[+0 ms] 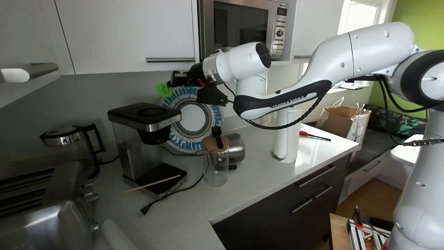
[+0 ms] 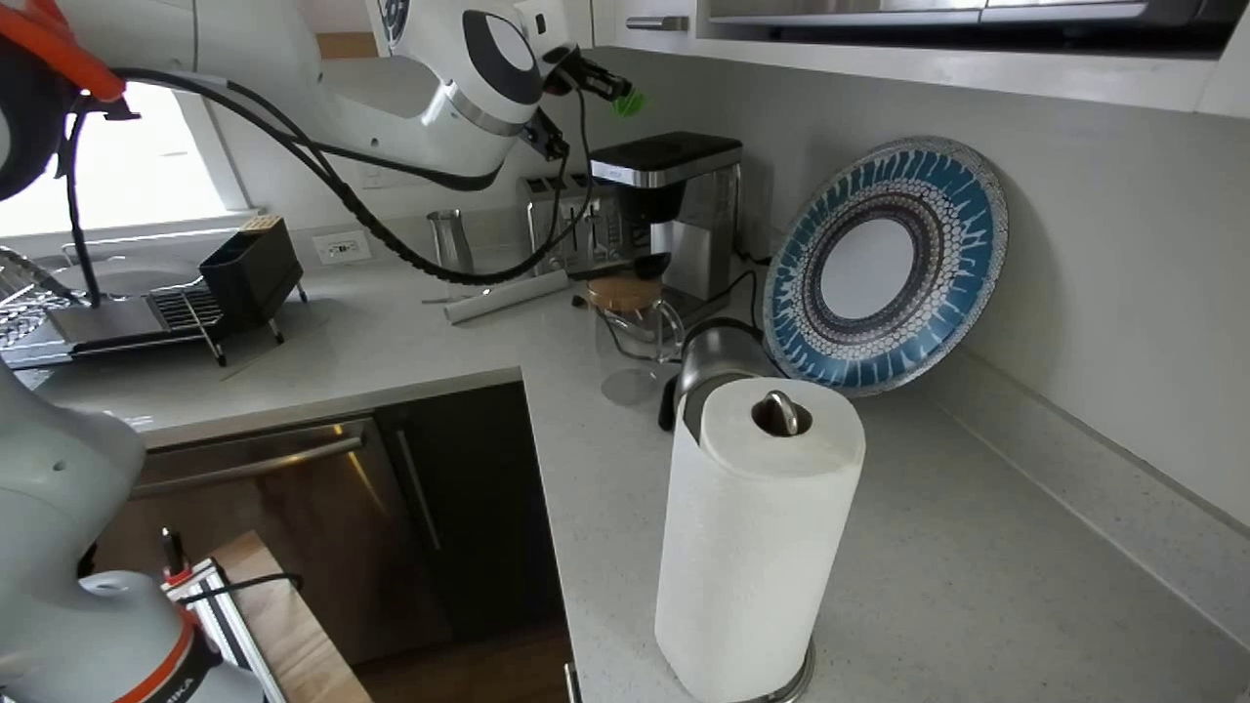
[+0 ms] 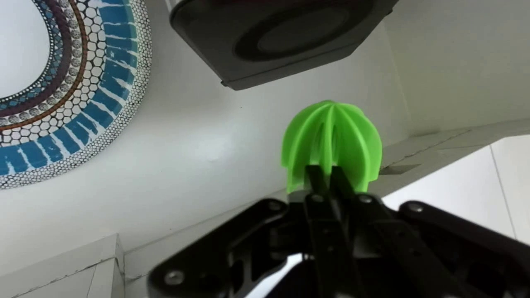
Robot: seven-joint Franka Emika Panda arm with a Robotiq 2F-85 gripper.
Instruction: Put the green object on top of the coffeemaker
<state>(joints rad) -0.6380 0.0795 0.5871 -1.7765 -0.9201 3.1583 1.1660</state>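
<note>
The green object [image 3: 331, 136] is bright green and dome-shaped, with several curved ribs. My gripper [image 3: 327, 176] is shut on it, with the black fingertips pinched around one rib. In both exterior views the green object [image 1: 163, 90] [image 2: 630, 103] sticks out past the tip of the gripper [image 1: 170, 83] [image 2: 617, 90], in the air. The coffeemaker [image 1: 144, 114] is boxy black and silver with a flat black top. In both exterior views the green object is higher than the top of the coffeemaker [image 2: 667, 154]. The black top [image 3: 290, 41] also shows at the upper edge of the wrist view.
A blue patterned round plate [image 1: 175, 139] leans on the wall beside the coffeemaker. A jug [image 1: 71, 139], a steel toaster [image 1: 45, 208], a glass jar with wooden lid [image 1: 215, 166] and a paper towel roll [image 2: 762, 547] stand on the counter. Cabinets [image 1: 128, 34] hang above.
</note>
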